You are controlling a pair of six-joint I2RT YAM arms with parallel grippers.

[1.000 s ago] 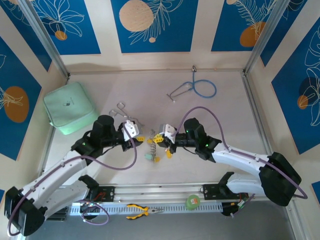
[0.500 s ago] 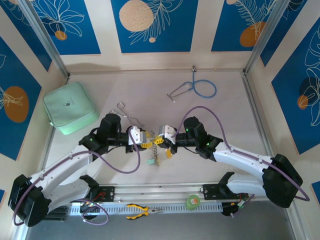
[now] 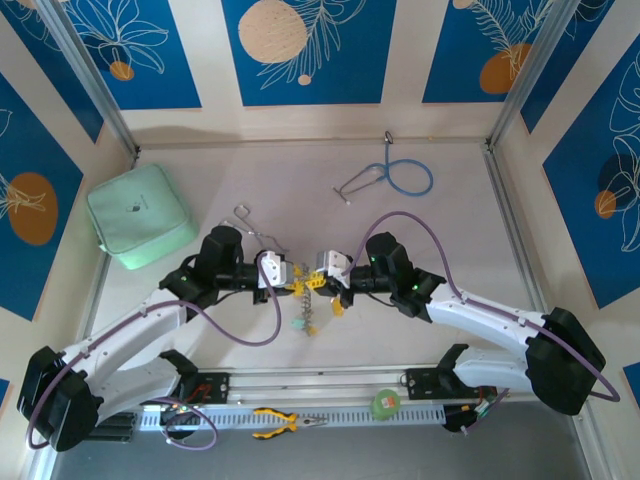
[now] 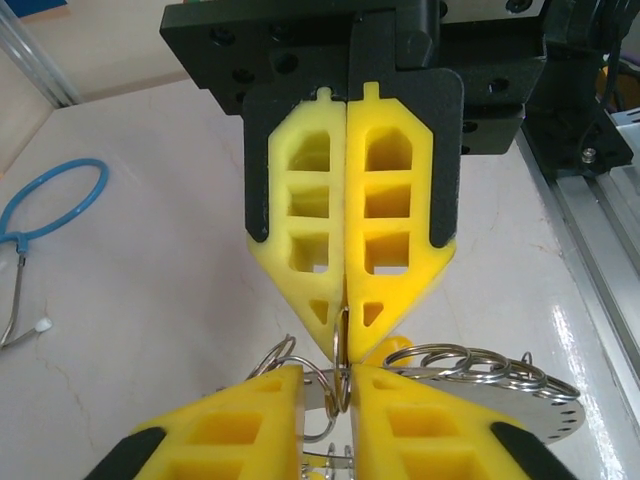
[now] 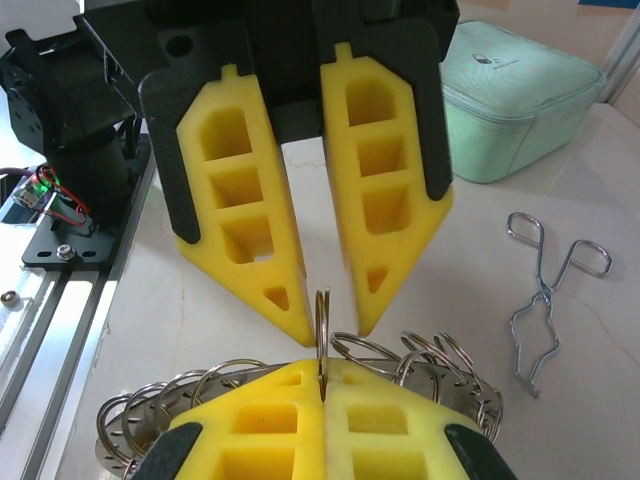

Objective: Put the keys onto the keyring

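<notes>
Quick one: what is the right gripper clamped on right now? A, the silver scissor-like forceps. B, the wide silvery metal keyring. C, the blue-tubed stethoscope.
B: in the right wrist view the right gripper pinches a thin loop on the rim of the wide silvery metal keyring, its jaws pressed together.

The silvery keyring (image 4: 500, 400), fringed with small rings, is held aloft, keys (image 3: 298, 322) dangling beneath.

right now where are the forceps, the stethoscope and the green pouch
forceps (image 5: 543, 296), right wrist view, at the pivot
stethoscope (image 3: 431, 179), top view, right side of blue loop
green pouch (image 3: 140, 215), top view, middle of its top
</notes>
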